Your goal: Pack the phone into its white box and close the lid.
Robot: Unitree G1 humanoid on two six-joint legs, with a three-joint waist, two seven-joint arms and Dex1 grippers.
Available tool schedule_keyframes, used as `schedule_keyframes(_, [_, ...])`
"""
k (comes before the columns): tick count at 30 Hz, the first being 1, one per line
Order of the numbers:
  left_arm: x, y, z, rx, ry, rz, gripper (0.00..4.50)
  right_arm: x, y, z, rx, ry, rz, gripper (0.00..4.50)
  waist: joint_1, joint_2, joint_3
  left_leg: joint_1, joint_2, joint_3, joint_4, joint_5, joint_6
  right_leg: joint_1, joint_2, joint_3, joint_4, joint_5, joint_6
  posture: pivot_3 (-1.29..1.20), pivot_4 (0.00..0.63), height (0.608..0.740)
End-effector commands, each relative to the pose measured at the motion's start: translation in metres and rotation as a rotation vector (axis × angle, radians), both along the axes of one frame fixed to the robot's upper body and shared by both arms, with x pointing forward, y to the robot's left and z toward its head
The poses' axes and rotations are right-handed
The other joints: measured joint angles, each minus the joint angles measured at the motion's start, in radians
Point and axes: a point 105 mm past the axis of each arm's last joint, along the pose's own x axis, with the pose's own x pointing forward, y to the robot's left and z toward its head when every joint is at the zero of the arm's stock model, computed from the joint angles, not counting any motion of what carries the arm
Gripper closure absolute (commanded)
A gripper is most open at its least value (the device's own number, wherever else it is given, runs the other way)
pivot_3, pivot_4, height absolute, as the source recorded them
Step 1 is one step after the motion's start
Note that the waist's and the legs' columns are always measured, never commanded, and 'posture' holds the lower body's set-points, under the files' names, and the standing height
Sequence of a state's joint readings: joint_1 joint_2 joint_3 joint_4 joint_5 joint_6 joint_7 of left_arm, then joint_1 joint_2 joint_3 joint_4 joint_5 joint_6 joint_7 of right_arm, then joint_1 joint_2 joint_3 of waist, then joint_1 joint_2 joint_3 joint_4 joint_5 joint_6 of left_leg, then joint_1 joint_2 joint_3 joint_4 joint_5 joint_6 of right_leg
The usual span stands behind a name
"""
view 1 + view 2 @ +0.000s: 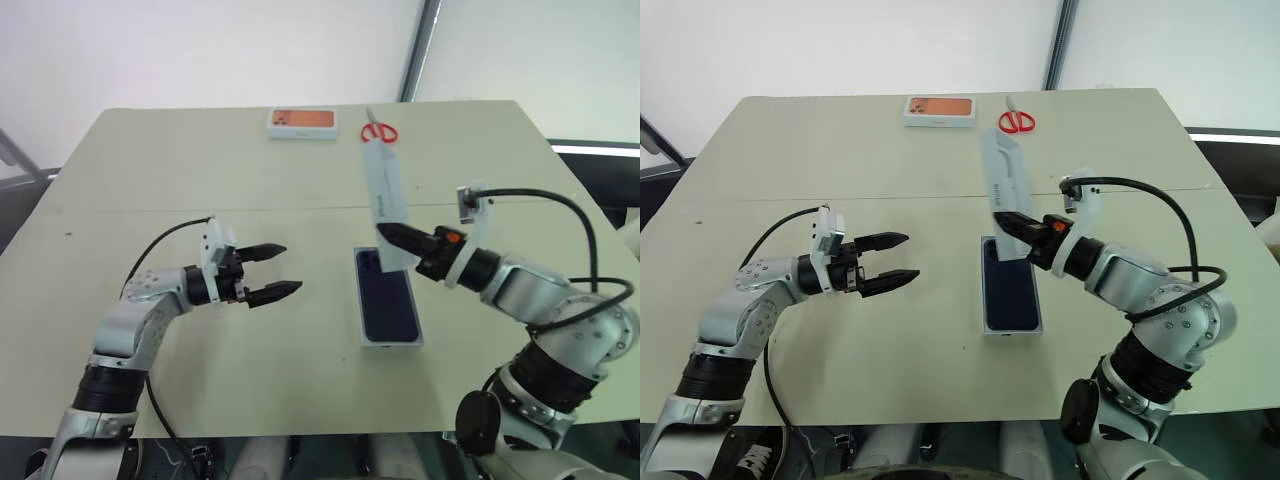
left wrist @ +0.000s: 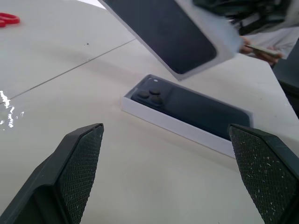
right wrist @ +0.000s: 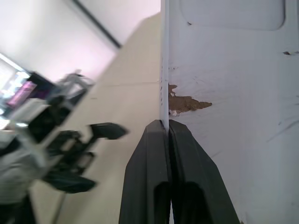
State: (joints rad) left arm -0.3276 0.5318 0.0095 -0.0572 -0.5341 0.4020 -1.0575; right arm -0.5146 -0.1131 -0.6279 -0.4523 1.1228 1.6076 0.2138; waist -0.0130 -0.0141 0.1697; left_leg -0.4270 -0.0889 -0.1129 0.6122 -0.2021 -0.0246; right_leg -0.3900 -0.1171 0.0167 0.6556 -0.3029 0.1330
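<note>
The dark navy phone (image 1: 388,305) lies back up inside the white box (image 1: 392,345) on the table, right of centre. My right gripper (image 1: 386,233) is shut on one edge of the lid (image 1: 383,185), which hangs tilted on its side above the box's far end. In the right wrist view the lid (image 3: 233,93) shows its pale inside with a torn brown patch. Its outer face with the dark phone picture (image 2: 173,32) shows in the left wrist view, over the phone (image 2: 187,107). My left gripper (image 1: 290,268) stands open to the left of the box, holding nothing.
A white box with an orange picture (image 1: 302,122) lies at the far edge of the table. Red-handled scissors (image 1: 380,132) lie beside it, just behind the raised lid. Bare tabletop (image 1: 200,180) spreads to the left and in front.
</note>
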Motion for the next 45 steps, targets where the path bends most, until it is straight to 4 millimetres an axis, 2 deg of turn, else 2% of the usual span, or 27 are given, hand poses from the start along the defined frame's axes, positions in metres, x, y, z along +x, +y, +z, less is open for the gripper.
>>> schedule_keyframes(1, [0.004, 0.0, 0.014, -0.024, -0.061, 0.03, 0.0, -0.026, 0.019, 0.005, 0.087, -0.005, 0.163, 4.48, -0.002, 0.0, 0.0, 0.0, 0.0, 0.0, 0.0, 0.0, 0.0, -0.001, 0.0, 0.0, 0.0, 0.0, 0.0, 0.0, 0.15, 0.74])
schedule_keyframes(5, [0.005, -0.002, 0.014, -0.046, -0.045, 0.051, 0.0, -0.043, 0.023, 0.006, 0.157, 0.117, 0.208, 4.48, -0.005, 0.0, 0.0, 0.0, 0.0, 0.001, 0.001, 0.0, 0.0, 0.0, -0.002, 0.002, 0.0, 0.0, 0.0, 0.0, 0.15, 0.74])
schedule_keyframes(15, [0.0, -0.007, 0.013, -0.068, -0.035, 0.053, 0.0, -0.053, 0.042, -0.011, 0.209, 0.237, 0.19, 4.48, -0.004, 0.0, 0.0, 0.0, 0.001, 0.001, 0.001, 0.0, 0.001, 0.0, 0.002, 0.001, 0.0, 0.0, 0.0, 0.0, 0.15, 0.74])
schedule_keyframes(20, [-0.007, -0.007, 0.006, -0.057, -0.005, 0.041, 0.0, -0.053, 0.051, -0.03, 0.182, 0.343, 0.135, 4.48, -0.002, 0.0, 0.0, 0.0, 0.001, 0.001, 0.001, 0.0, 0.001, 0.0, 0.001, 0.001, 0.0, 0.0, 0.0, 0.0, 0.15, 0.74])
schedule_keyframes(23, [-0.008, -0.006, 0.005, -0.055, -0.003, 0.041, 0.0, -0.053, 0.055, -0.03, 0.206, 0.359, 0.125, 4.48, -0.001, 0.0, 0.0, 0.0, 0.001, 0.001, 0.001, 0.0, 0.001, 0.0, 0.001, 0.001, 0.0, 0.0, 0.0, 0.0, 0.15, 0.74])
schedule_keyframes(26, [-0.013, -0.008, -0.001, -0.061, 0.026, 0.012, 0.8, -0.048, 0.055, -0.036, 0.206, 0.402, 0.081, 4.5, -0.001, 0.0, 0.0, 0.0, 0.001, 0.001, 0.001, 0.0, 0.001, 0.0, 0.001, 0.001, 0.0, 0.0, 0.0, 0.0, 0.15, 0.74])
schedule_keyframes(27, [-0.016, -0.01, -0.002, -0.063, 0.033, 0.002, 1.22, -0.046, 0.055, -0.038, 0.209, 0.414, 0.069, 4.5, -0.001, 0.0, 0.0, 0.0, 0.001, 0.001, 0.001, 0.0, 0.001, 0.0, 0.001, 0.001, 0.0, 0.0, 0.0, 0.0, 0.15, 0.74])
schedule_keyframes(33, [-0.023, -0.028, -0.019, -0.069, 0.056, -0.017, 4.37, -0.042, 0.053, -0.044, 0.223, 0.447, 0.042, 4.5, 0.001, 0.0, 0.0, 0.0, 0.001, 0.001, 0.001, 0.0, 0.001, 0.001, 0.001, 0.002, -0.001, 0.0, 0.0, 0.0, 0.15, 0.74])
schedule_keyframes(40, [-0.019, -0.053, -0.032, -0.074, 0.033, -0.002, 4.44, -0.038, 0.045, -0.049, 0.225, 0.46, 0.028, 4.5, 0.001, 0.0, 0.0, 0.0, 0.001, 0.001, 0.001, 0.0, 0.001, 0.001, 0.0, 0.002, -0.001, 0.0, 0.0, 0.0, 0.15, 0.74])
schedule_keyframes(43, [-0.017, -0.059, -0.032, -0.088, 0.04, -0.012, 4.5, -0.032, 0.037, -0.052, 0.21, 0.468, -0.008, 3.6, 0.002, 0.0, 0.0, 0.0, 0.001, 0.001, 0.001, 0.0, 0.001, 0.001, 0.001, 0.001, -0.001, 0.0, 0.0, 0.0, 0.15, 0.74])
schedule_keyframes(45, [-0.016, -0.062, -0.034, -0.089, 0.04, -0.012, 4.5, -0.029, 0.034, -0.051, 0.204, 0.462, -0.022, 2.7, 0.002, 0.0, 0.0, 0.0, 0.0, 0.001, 0.001, 0.0, 0.001, 0.001, 0.001, 0.001, -0.001, 0.0, 0.0, 0.0, 0.15, 0.74])
